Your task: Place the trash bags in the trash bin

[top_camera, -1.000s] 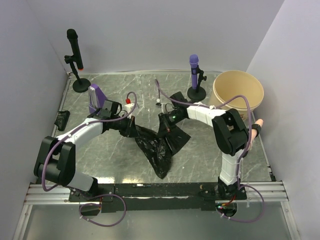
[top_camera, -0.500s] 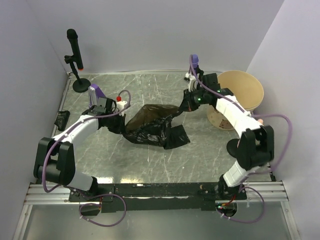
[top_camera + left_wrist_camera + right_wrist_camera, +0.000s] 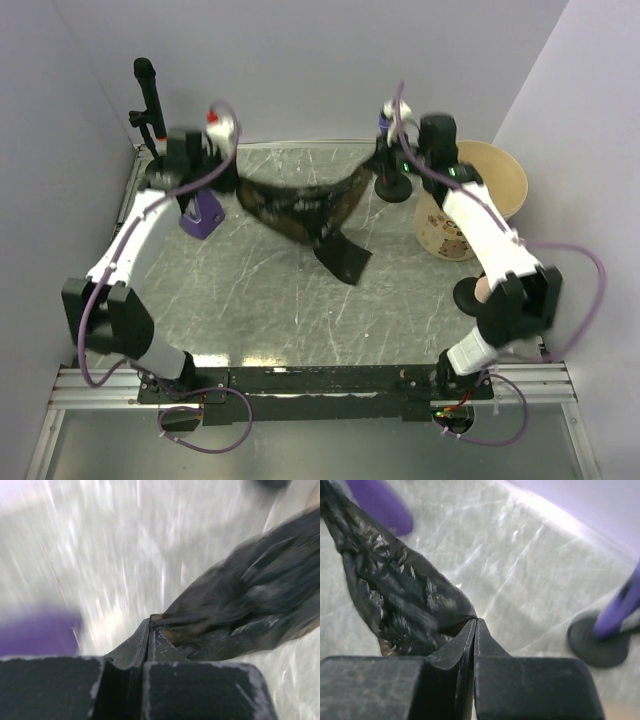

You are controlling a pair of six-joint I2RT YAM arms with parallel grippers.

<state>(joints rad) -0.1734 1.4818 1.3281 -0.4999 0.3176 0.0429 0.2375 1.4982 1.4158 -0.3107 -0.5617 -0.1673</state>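
- Left end effector (image 3: 149, 623): fingers pressed together, pinching a corner of the trash bags (image 3: 300, 205). The left wrist view shows the film gathered into the tips.
- Right end effector (image 3: 476, 622): fingers pressed together, pinching the opposite end of the same black film.
- Trash bags: one black mass is visible; whether it is one bag or several cannot be told. It is strung between the two end effectors above the rear of the counter (image 3: 260, 300), sagging in the middle. A flap hangs from its underside toward the counter.
- Trash bin (image 3: 445, 235): one, at the right rear, well apart from the film. The right arm crosses in front of it.
- Microphone stands: three. The black one (image 3: 148, 95) is at the left rear. The purple one (image 3: 393, 186) is just beside the right wrist, between the film and the bin.
- Purple block (image 3: 200, 215): one, on the counter under the left arm.
- Views compared: the overhead view gives the bin's place and the full span of the film. Only the wrist views show the pinches. The left wrist view is smeared. The right wrist view is less smeared and shows the round base of a stand.
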